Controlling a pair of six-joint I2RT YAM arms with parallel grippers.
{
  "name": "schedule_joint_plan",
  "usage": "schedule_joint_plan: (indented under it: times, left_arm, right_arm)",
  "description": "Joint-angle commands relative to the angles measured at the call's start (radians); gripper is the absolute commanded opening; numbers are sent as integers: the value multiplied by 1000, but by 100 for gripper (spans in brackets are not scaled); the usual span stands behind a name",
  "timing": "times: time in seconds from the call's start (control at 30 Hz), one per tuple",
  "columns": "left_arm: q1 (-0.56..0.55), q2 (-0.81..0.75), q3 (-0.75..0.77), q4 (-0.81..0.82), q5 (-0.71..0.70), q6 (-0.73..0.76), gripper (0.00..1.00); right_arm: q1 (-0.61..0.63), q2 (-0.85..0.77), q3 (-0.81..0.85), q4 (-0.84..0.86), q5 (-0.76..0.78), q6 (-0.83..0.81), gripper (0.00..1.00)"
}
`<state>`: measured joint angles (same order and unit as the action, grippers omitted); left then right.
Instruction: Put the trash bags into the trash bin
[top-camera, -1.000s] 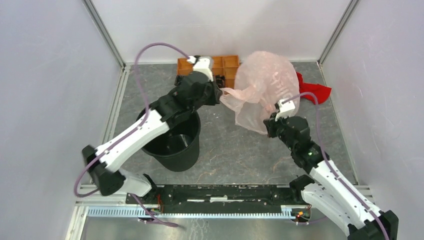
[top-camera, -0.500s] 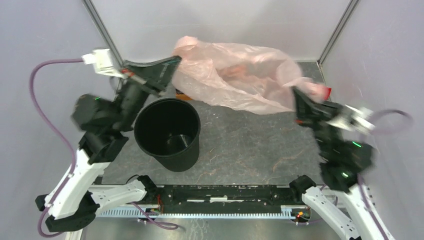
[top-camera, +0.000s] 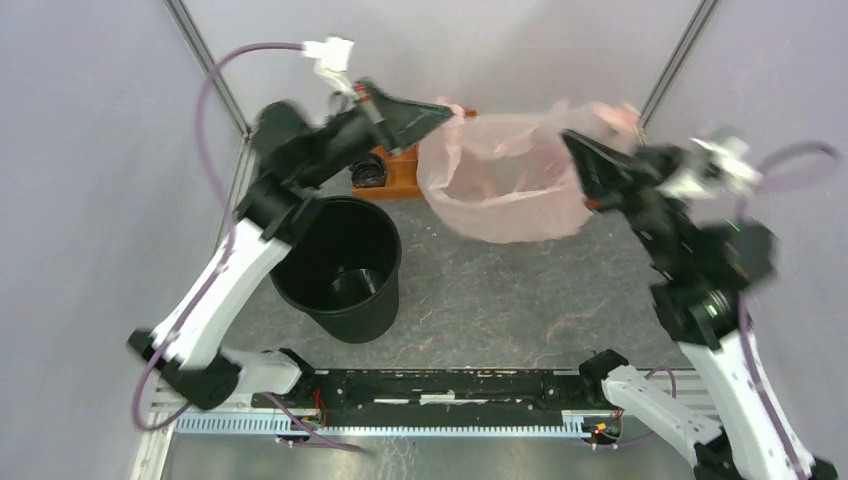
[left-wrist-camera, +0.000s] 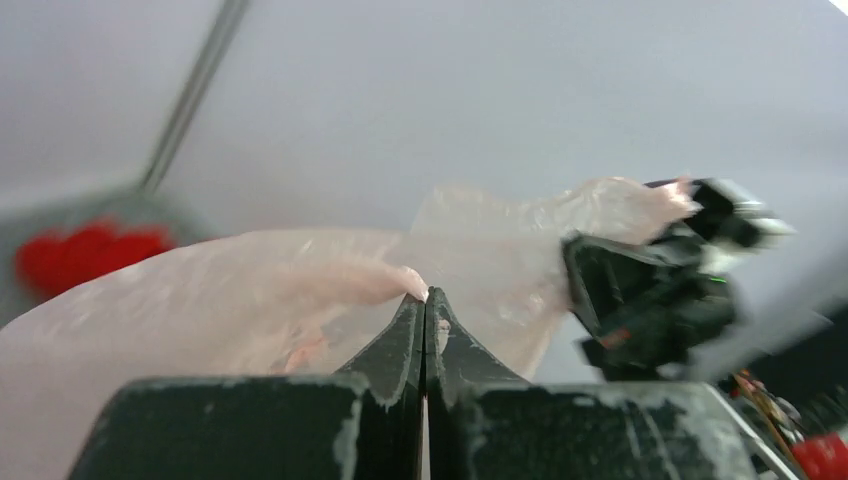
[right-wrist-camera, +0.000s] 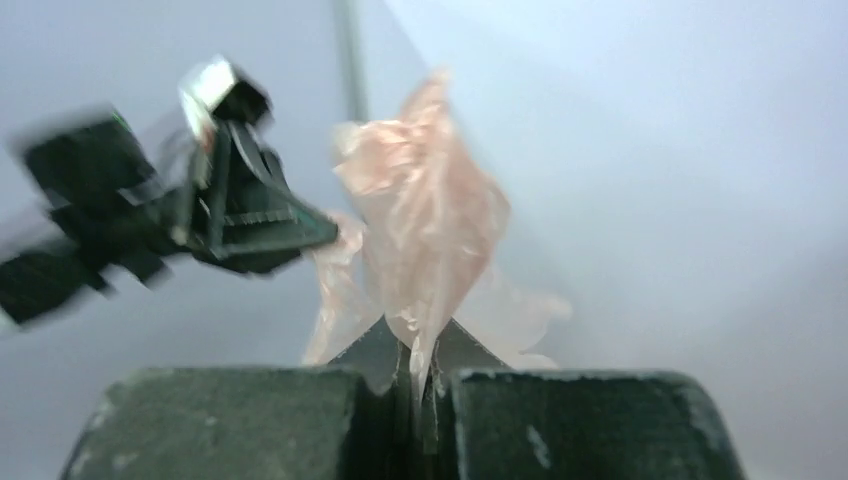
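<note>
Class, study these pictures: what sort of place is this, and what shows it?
Probably a robot test cell: plain white wall panels on metal posts enclose a grey table, with two robot arms mounted at its near edge.

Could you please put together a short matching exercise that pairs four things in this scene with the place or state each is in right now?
Things:
1. pink bag
2. black bin
3. orange tray
4. left gripper

Places or states:
a. upright, mouth open
b. shut on the bag's edge
c. stretched out in the air
d. at the far edge of the table

Pairs: 1-c, 2-a, 3-d, 4-b
</note>
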<state>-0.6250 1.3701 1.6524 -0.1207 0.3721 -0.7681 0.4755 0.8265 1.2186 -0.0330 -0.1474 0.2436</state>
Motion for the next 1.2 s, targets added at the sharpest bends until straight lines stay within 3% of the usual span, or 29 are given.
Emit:
schedule_joint_plan:
  times: [0.0, 0.13, 0.2, 0.3, 0.4, 0.53, 0.6, 0.67, 0.73, 0.8, 0.83, 0.9, 0.97, 1.17]
  left_arm:
    - [-10, -317, -109, 404, 56, -35, 2]
    - [-8, -350, -262, -9, -440, 72, 2]
    - [-8, -240, -233, -249, -526, 113, 2]
    - [-6, -68, -115, -447, -485, 188, 2]
    - [-4, -25, 5, -420, -350, 203, 2]
    - [-9, -113, 63, -80, -68, 130, 2]
    - [-24, -191, 13, 53, -66, 111, 2]
    - [-31, -287, -82, 98, -177, 119, 2]
    - [-31, -344, -206, 80, -321, 127, 2]
    - [-29, -331, -259, -50, -409, 149, 2]
    - [-30, -298, -245, -147, -416, 193, 2]
    - [-30, -221, -171, -367, -446, 276, 2]
    - [-30, -184, -99, -495, -474, 339, 2]
    - [-30, -228, -77, -320, -251, 312, 2]
  right_arm:
    - [2, -169, -98, 324, -207, 62, 2]
    - [1, -273, -456, 213, 80, -10, 5]
    - [1, -223, -577, 112, 190, -19, 1]
    - [0, -114, -634, 36, 301, -32, 0]
    - [-2, -69, -504, -9, 281, -67, 0]
    - [-2, -71, -168, -23, 138, -111, 0]
    - [-2, -99, -91, 17, 35, -105, 0]
    - [-2, -156, -139, 103, -33, -108, 2]
    - [-2, -222, -282, 162, 21, -100, 7]
    - [-2, -240, -409, 88, 138, -54, 6]
    - [-2, -227, -449, 12, 181, -48, 1]
    - [-2, -216, -504, -82, 210, -34, 0]
    - [-2, -257, -546, -81, 222, -42, 0]
    - [-3, -238, -384, -97, 230, -164, 1]
